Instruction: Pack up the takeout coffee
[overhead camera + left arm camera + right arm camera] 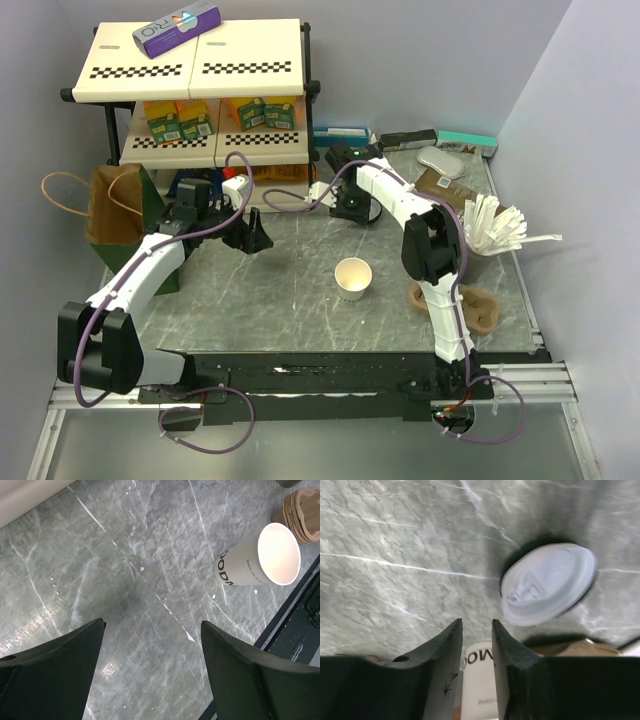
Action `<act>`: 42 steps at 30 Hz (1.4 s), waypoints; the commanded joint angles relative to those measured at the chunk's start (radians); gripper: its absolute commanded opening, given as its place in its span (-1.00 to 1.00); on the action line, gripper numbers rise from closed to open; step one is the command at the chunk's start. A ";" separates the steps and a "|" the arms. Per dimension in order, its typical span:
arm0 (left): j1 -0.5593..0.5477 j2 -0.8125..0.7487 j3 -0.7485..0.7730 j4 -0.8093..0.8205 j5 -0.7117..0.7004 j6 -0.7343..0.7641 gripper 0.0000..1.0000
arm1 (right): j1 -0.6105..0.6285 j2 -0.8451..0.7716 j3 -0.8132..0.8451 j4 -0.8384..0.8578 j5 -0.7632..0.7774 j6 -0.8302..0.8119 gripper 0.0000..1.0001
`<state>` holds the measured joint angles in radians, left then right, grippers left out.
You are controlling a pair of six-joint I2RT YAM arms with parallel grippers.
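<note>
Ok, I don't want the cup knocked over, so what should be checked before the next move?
1. Paper cup upright, mouth open: ok.
2. Lid on the cup: not ok; it lies on the table, apart from the cup.
3. Left gripper open and empty: ok.
4. Right gripper holding the lid: not ok; its fingers are narrowly apart with nothing between them.
5. Pulp tray free to take the cup: cannot tell; the right arm covers part of it.

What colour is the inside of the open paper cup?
Pale cream inside the paper cup, white outside; clearest in the left wrist view.
</note>
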<state>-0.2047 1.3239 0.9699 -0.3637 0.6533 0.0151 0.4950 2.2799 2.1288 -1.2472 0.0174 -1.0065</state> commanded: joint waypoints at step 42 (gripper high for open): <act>-0.001 -0.003 0.023 0.006 -0.006 0.013 0.68 | -0.016 0.128 0.066 0.121 0.122 0.032 -0.42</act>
<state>-0.2047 1.3239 0.9703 -0.3748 0.6491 0.0158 0.4854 2.3764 2.1593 -1.1187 0.1169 -0.9844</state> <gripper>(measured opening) 0.838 0.295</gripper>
